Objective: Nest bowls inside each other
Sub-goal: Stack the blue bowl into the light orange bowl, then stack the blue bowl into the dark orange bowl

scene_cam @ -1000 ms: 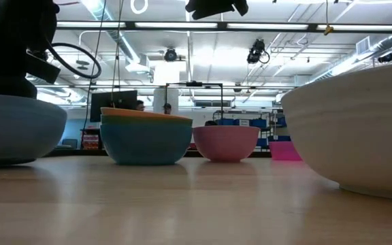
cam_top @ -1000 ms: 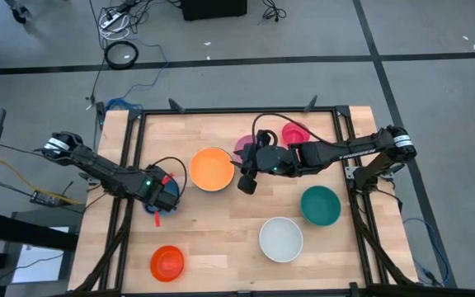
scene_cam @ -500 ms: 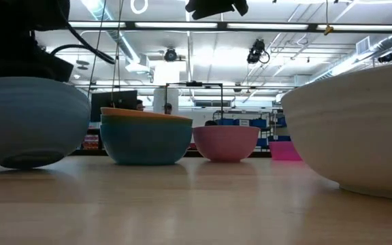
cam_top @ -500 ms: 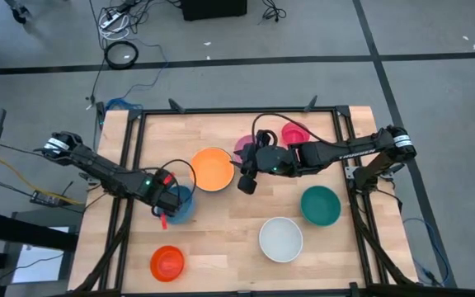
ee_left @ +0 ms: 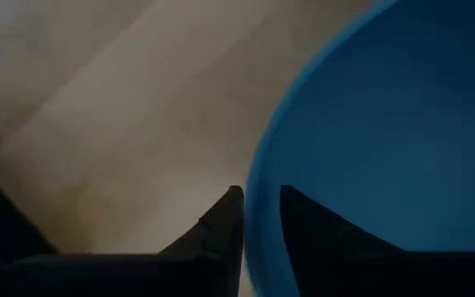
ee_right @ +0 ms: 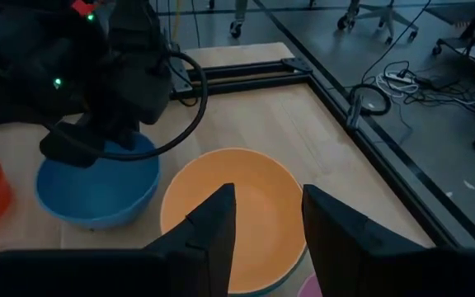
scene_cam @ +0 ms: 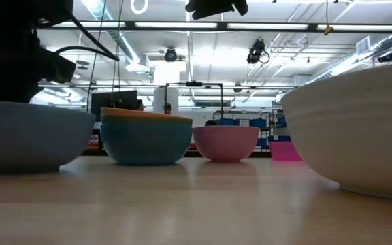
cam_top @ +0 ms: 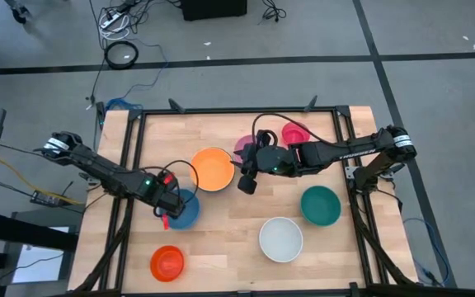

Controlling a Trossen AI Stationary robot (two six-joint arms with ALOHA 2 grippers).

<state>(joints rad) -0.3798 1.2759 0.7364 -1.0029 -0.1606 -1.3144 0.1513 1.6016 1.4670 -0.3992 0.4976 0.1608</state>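
**benchwatcher:** Where's everything sitting on the table (cam_top: 221, 239) right now?

**nestfan:** The left gripper (cam_top: 168, 206) is at the blue bowl (cam_top: 183, 208), low on the left side of the wood. Its wrist view shows the two fingers (ee_left: 225, 223) straddling the rim with a sliver of gap on each side — one finger outside the wall, one inside. So the jaws are slightly apart around the rim, and I can't tell if they're actually pressing it. The bowl sits flat on the table in the low view.

**benchwatcher:** And the other arm?

**nestfan:** The right gripper (cam_top: 246, 183) hangs just beside the orange bowl (cam_top: 213, 168), on its right edge, holding nothing. From its wrist camera the fingers (ee_right: 213, 227) are parted, with the orange bowl showing between them. In the low view that orange one sits nested in a teal-blue bowl (scene_cam: 145, 143).

**benchwatcher:** The rest?

**nestfan:** A pink bowl (cam_top: 243, 147) and a magenta bowl (cam_top: 295, 132) are near the far edge, partly under the right arm. A teal bowl (cam_top: 320, 206) is on the right, a white bowl (cam_top: 281, 238) is near it toward the front, and a red-orange bowl (cam_top: 167, 262) sits front left — all well apart.
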